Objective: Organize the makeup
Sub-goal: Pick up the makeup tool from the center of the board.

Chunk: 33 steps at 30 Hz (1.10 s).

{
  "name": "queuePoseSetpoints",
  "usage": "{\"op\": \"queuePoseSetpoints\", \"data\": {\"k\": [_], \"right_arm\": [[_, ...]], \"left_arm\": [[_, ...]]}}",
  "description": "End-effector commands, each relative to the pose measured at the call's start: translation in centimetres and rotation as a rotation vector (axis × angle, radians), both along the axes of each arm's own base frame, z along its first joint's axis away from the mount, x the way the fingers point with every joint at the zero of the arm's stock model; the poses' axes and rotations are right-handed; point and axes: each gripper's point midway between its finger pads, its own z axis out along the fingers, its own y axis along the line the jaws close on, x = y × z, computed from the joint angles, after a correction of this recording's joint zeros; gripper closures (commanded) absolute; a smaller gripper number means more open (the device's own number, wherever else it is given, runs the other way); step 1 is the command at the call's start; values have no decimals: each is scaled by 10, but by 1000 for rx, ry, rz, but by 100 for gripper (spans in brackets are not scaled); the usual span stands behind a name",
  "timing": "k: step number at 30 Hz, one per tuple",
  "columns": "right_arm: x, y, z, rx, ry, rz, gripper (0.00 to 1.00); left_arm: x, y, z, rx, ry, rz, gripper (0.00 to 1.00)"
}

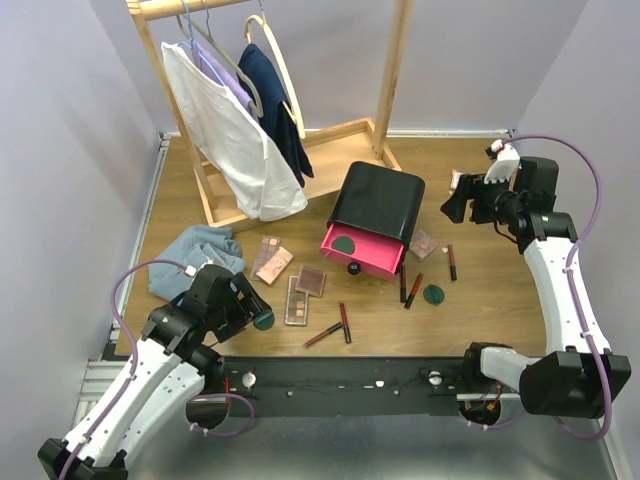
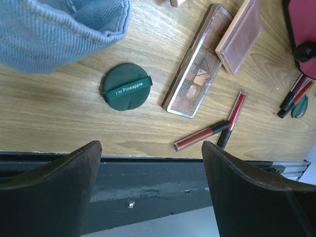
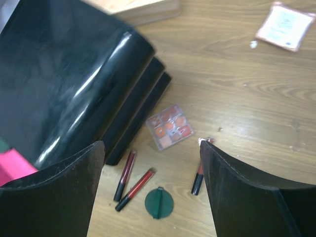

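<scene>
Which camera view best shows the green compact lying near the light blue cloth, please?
The left wrist view: the green compact lies fully visible, close up, its lettering readable. The top external view shows it small and partly hidden; the right wrist view misses it.

Left claw (image 2: 152, 148): jaws spread wide, nothing between the fingers (image 2: 59, 187), hanging over the near edge of the wooden tabletop (image 2: 59, 113).

Green compact (image 2: 126, 86): round, lying flat, its band lettered "I'm Pineapple", just beside the hem of the blue cloth (image 2: 59, 29).

Long eyeshadow palette (image 2: 197, 64): set diagonally, with a pink-brown palette (image 2: 239, 37) touching its far side.

Two lip tubes (image 2: 202, 137): ends meeting in a V below the long palette.

Further pair of tubes (image 2: 295, 96): at the right edge, below the pink drawer (image 2: 302, 24).
</scene>
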Motion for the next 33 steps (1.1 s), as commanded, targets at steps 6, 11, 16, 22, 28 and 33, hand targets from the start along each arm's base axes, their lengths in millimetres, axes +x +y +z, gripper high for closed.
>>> {"op": "queuePoseSetpoints", "data": {"k": [6,11,16,22,28,33], "right_arm": [[-25,25,9,51,7,193,14],[-32,40,9,118,21,275,14],[-39,48,9,145,34,324,14],[-49,47,10,127,41,326,14],[-61,48,-7,151,110,317,14],[-63,48,-13,169,125,286,14]], "left_arm": [[-10,2,0,-16,33,15,10],[-8,2,3,-10,37,15,10],[-8,1,3,2,49,1,10],[-13,4,-3,38,81,-11,12],[-16,5,-10,60,98,-16,14],[-18,1,-12,98,114,-31,15]]}}
